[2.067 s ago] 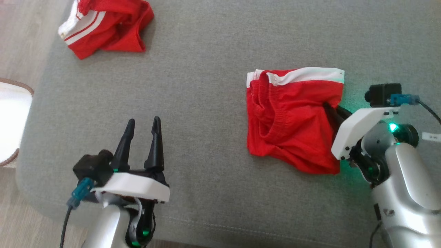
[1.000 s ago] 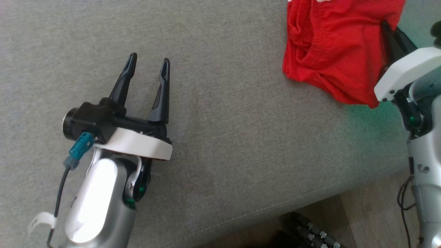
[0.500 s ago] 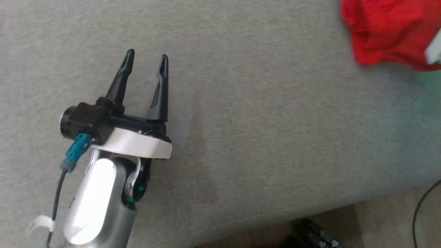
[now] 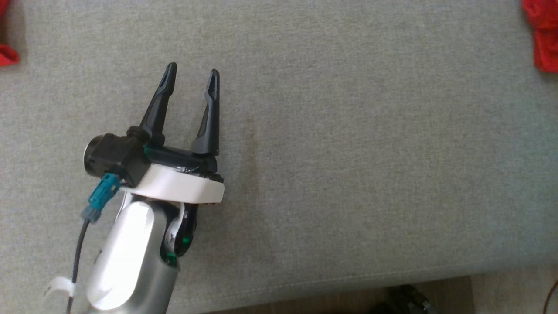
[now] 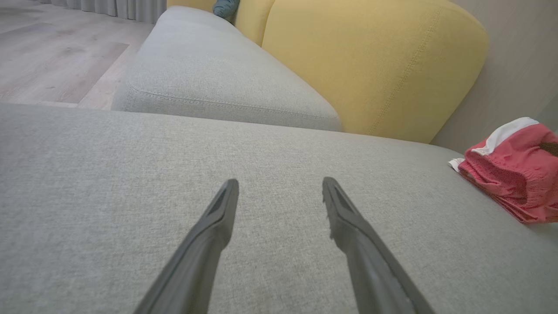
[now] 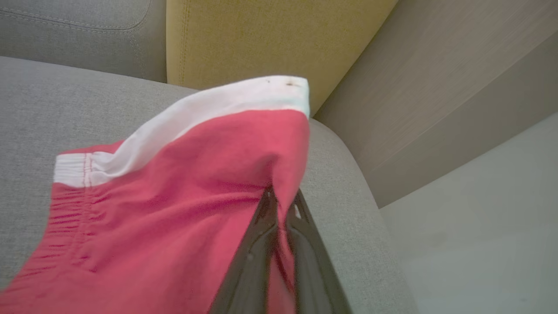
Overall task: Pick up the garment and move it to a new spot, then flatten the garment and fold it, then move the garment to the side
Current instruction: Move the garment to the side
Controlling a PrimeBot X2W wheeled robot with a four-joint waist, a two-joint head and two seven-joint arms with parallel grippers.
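Observation:
The garment, red shorts with a white side stripe, lies bunched on the grey sofa seat (image 4: 348, 152). In the right wrist view my right gripper (image 6: 281, 196) is shut on its red edge, the cloth pinched between both fingers. A sliver of the garment (image 4: 542, 39) shows at the head view's top right edge, and the garment (image 5: 514, 174) sits far right in the left wrist view. My left gripper (image 4: 192, 72) hovers open over bare cushion, well left of the shorts; the same left gripper (image 5: 280, 185) holds nothing between its fingers.
A second red garment (image 4: 6, 54) peeks in at the head view's top left edge. A yellow backrest (image 5: 370, 65) rises behind the seat. The seat's front edge meets wooden floor (image 4: 501, 292), with a dark object (image 4: 405, 298) below it.
The head camera has swung, so the garment and right arm slid out toward the picture's right edge. The left gripper stays open but has moved and turned.

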